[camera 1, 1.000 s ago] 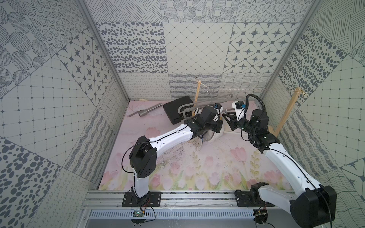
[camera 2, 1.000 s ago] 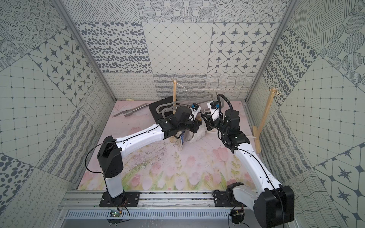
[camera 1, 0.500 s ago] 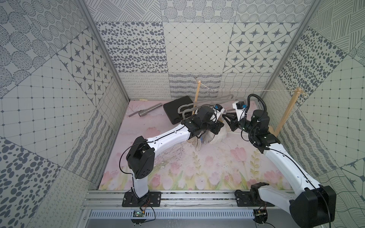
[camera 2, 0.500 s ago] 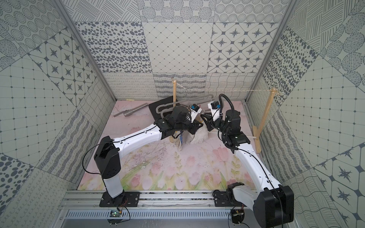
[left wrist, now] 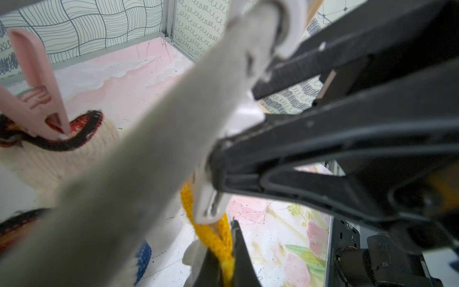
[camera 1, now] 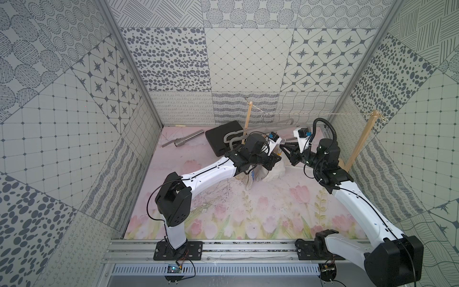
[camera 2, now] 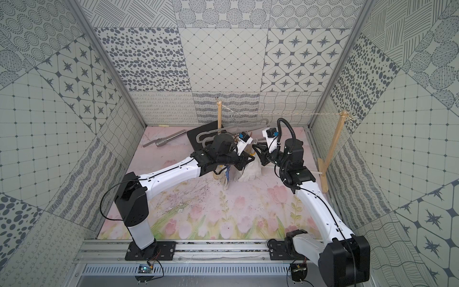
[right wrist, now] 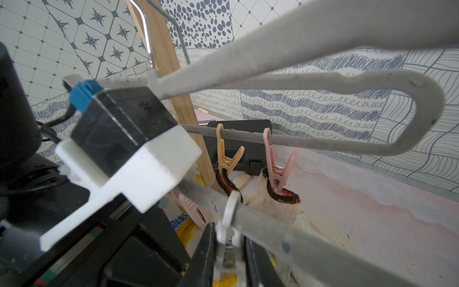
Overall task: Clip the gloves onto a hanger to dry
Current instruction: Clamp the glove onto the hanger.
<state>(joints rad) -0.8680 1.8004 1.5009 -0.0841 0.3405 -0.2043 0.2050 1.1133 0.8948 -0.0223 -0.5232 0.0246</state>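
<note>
Grey hanger at back of table, two cream gloves pegged; left claw pressed together on yellow-cuffed glove; right claw pinching white peg on its bar.

Knitted cloth gloves, matt fuzzy hanger, smooth plastic pegs, bare wooden post.

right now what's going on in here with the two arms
Both arms are working at the grey hanger. The left gripper is shut on a yellow-cuffed glove, holding the cuff up at a white peg on the hanger's bar. The right gripper is closed on that white peg, pinching it. Two cream gloves with red-and-black cuffs already hang from an orange peg and a pink peg on another bar. Whether the white peg has bitten the yellow cuff yet is hard to tell.
</note>
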